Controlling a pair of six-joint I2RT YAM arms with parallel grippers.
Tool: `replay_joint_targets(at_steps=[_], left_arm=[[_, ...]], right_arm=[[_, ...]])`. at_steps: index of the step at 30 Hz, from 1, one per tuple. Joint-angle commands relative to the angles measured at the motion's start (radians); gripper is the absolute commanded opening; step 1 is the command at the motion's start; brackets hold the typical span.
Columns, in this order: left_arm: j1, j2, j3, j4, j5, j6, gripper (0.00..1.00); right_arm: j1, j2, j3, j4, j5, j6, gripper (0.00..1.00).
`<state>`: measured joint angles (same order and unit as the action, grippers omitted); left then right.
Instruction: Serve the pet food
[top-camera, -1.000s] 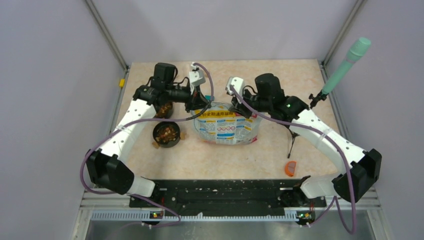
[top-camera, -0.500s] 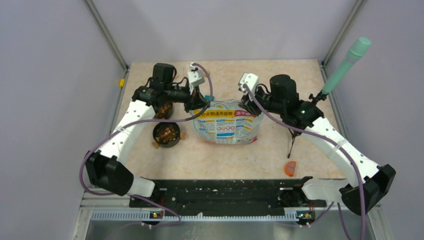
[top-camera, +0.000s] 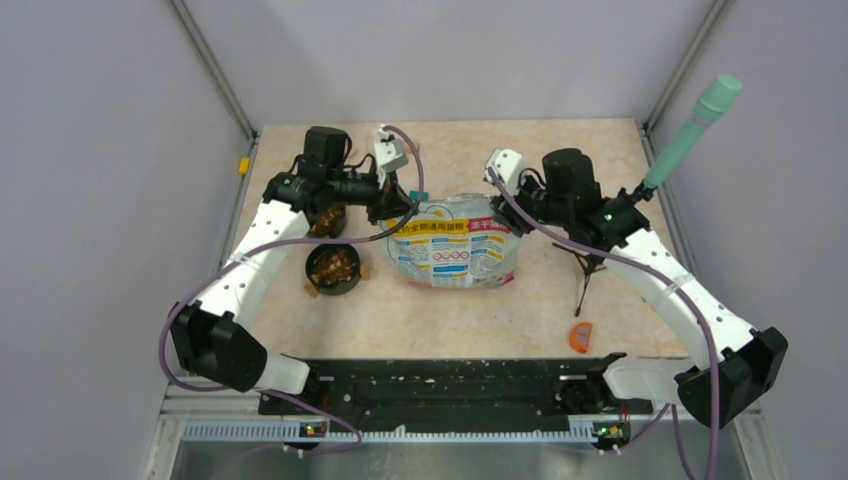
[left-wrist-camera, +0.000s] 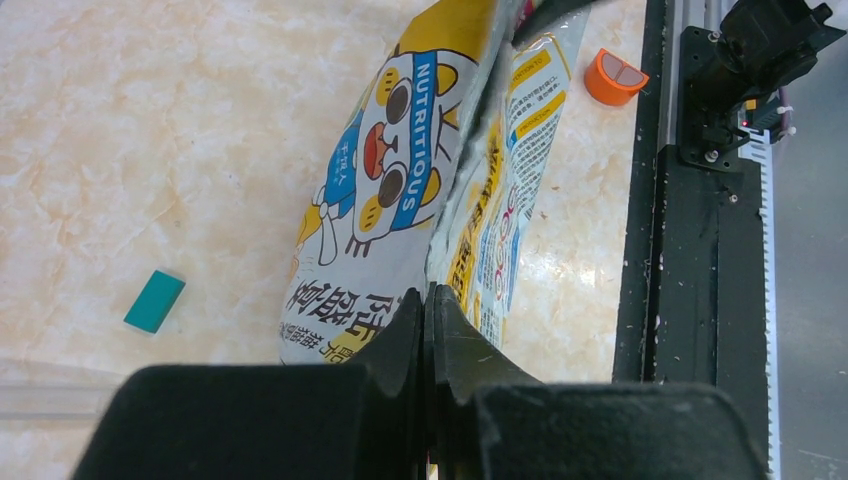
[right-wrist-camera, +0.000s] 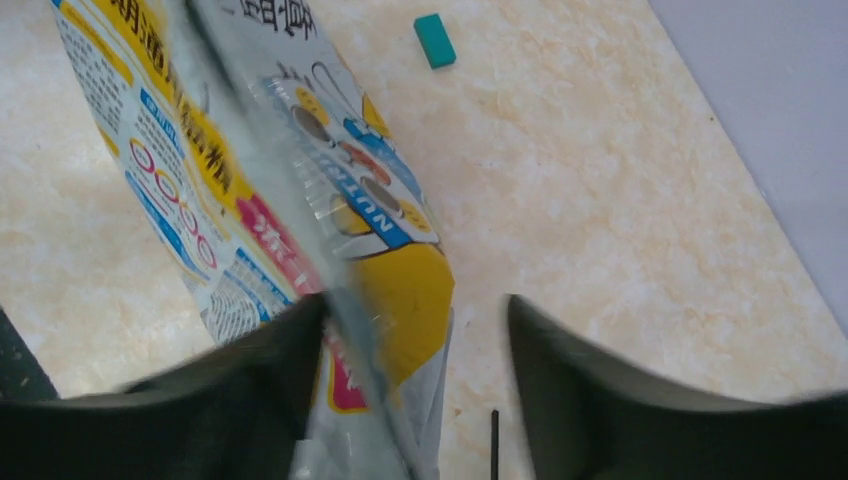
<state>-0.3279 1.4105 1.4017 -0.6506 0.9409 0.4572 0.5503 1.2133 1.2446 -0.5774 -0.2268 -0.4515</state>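
The pet food (top-camera: 333, 265), reddish-brown kibble, fills a black bowl (top-camera: 313, 278) left of the bag; a second bowl of kibble (top-camera: 328, 218) sits partly under the left arm. The glossy cartoon-cat bag (top-camera: 455, 250) lies at mid-table. My left gripper (top-camera: 402, 213) is shut on the bag's upper left edge; in the left wrist view the jaws (left-wrist-camera: 430, 300) pinch the bag (left-wrist-camera: 400, 190). My right gripper (top-camera: 506, 212) stands open at the bag's upper right corner. In the right wrist view the bag (right-wrist-camera: 270, 200) runs loose between the right gripper's (right-wrist-camera: 415, 330) spread fingers, near the left one.
A teal-handled tool (top-camera: 690, 125) stands on a thin black stand (top-camera: 583, 275) at the right. An orange cap (top-camera: 581, 336) lies near the black front rail (top-camera: 450, 385). A teal block (right-wrist-camera: 434, 27) lies behind the bag. Tan bits (top-camera: 312, 291) lie beside the bowl.
My right gripper has opened and let go of the bag's right corner, after shifting right along the bag. The left gripper keeps its hold and has not moved.
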Motion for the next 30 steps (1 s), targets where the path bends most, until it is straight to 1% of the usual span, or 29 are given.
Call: replay_joint_targets(at_steps=[1,2,4,5,6,7,8,9,10,12,14,15,16,17,18,19,20,24,28,29,30], left_arm=[[0.017,-0.047,0.015,0.034,-0.027,-0.005,0.00],[0.018,-0.046,0.016,0.030,-0.031,-0.004,0.00],[0.017,-0.041,0.027,0.007,-0.039,0.001,0.00],[0.018,-0.037,0.035,-0.009,-0.055,-0.005,0.07],[0.018,-0.034,0.042,-0.024,-0.080,-0.013,0.27],[0.017,-0.032,0.048,-0.038,-0.110,-0.025,0.56],[0.017,-0.034,0.043,-0.041,-0.144,-0.038,0.77],[0.017,-0.042,0.036,-0.041,-0.170,-0.044,0.86],[0.017,-0.052,0.026,-0.040,-0.186,-0.042,0.89],[0.017,-0.075,0.004,-0.041,-0.193,-0.020,0.90],[0.017,-0.084,-0.010,-0.042,-0.181,-0.001,0.89],[0.017,-0.082,-0.015,-0.046,-0.172,0.005,0.86],[0.017,-0.078,-0.014,-0.052,-0.155,0.012,0.81],[0.018,-0.068,-0.012,-0.060,-0.137,0.017,0.70],[0.018,-0.058,-0.006,-0.071,-0.117,0.018,0.47],[0.017,-0.046,0.002,-0.078,-0.100,0.017,0.19],[0.017,-0.035,0.009,-0.085,-0.089,0.014,0.00],[0.018,-0.031,0.017,-0.082,-0.103,0.017,0.00],[0.020,-0.063,-0.007,-0.035,-0.112,0.018,0.00],[0.020,-0.067,-0.011,-0.027,-0.109,0.015,0.00],[0.020,-0.070,-0.013,-0.018,-0.107,0.010,0.00]], right_arm=[[-0.009,0.004,0.027,-0.051,-0.006,-0.043,0.02],[-0.010,-0.001,0.023,-0.045,0.001,-0.034,0.00],[-0.011,-0.015,0.020,-0.037,-0.011,-0.031,0.00],[-0.013,-0.022,0.019,-0.028,-0.014,-0.027,0.00],[-0.017,-0.030,0.019,-0.024,-0.019,-0.023,0.00],[-0.023,-0.037,0.019,-0.019,-0.029,-0.021,0.00],[-0.027,-0.045,0.021,-0.014,-0.035,-0.018,0.00],[-0.031,-0.050,0.021,-0.011,-0.043,-0.014,0.00],[-0.033,-0.054,0.023,-0.009,-0.045,-0.011,0.00],[-0.035,-0.054,0.029,-0.013,-0.050,-0.012,0.00],[-0.035,-0.055,0.032,-0.015,-0.056,-0.011,0.00],[-0.035,-0.055,0.033,-0.015,-0.059,-0.011,0.00],[-0.035,-0.054,0.034,-0.015,-0.065,-0.011,0.00],[-0.035,-0.054,0.036,-0.017,-0.070,-0.013,0.00],[-0.035,-0.053,0.038,-0.017,-0.075,-0.013,0.00],[-0.035,-0.053,0.039,-0.017,-0.078,-0.013,0.00],[-0.035,-0.053,0.041,-0.016,-0.084,-0.013,0.00],[-0.035,-0.044,0.062,-0.052,-0.115,-0.023,0.00],[-0.036,-0.035,0.063,-0.075,-0.120,-0.019,0.00],[-0.035,-0.031,0.061,-0.068,-0.126,-0.013,0.13],[-0.035,-0.024,0.060,-0.058,-0.137,-0.010,0.43]])
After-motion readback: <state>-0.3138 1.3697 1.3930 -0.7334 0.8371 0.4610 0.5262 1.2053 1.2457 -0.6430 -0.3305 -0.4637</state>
